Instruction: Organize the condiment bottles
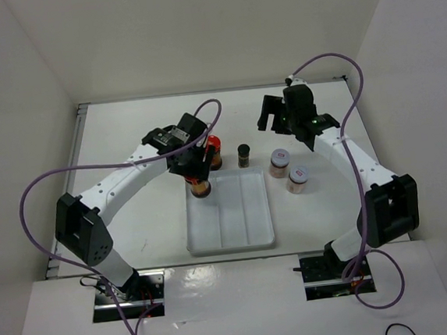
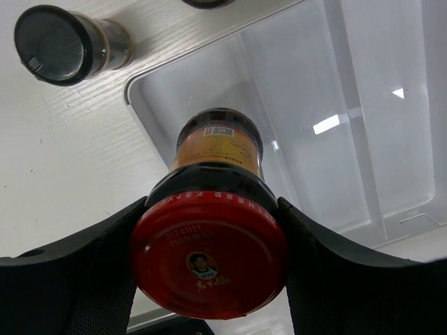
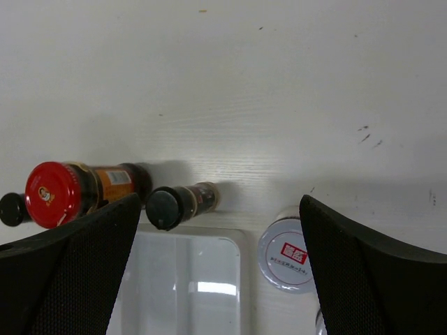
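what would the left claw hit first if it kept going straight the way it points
The left claw grips a red-capped jar, which would likely meet the white tray floor first; depth unclear.

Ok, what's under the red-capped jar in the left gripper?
The white three-section tray: its left section's far corner, bare where visible. The red-capped orange-brown jar itself hides whether its base touches the floor.

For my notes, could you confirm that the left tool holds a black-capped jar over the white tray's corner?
Not quite: the left wrist view shows the left tool holding a red-capped jar, not black-capped, over a corner of the white tray.
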You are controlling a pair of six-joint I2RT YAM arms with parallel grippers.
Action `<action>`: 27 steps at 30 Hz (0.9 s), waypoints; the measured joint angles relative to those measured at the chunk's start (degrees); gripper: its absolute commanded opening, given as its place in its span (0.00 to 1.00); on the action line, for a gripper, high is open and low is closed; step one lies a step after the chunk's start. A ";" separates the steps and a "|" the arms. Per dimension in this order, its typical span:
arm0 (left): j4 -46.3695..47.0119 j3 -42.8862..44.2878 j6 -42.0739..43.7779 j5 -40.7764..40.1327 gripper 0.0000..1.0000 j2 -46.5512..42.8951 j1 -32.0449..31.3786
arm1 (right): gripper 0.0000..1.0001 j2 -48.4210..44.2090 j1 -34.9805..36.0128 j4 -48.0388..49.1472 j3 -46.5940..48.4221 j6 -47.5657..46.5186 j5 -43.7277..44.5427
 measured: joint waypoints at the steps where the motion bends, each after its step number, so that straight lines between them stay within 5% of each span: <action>1: 0.15 0.00 -0.07 -0.04 0.41 0.07 -0.35 | 0.99 -0.28 -0.55 0.02 -0.20 0.00 0.04; 27: 2.86 -12.31 -6.27 -0.90 0.41 -4.11 -6.08 | 0.99 -0.96 -1.81 -0.37 -1.70 -0.22 0.37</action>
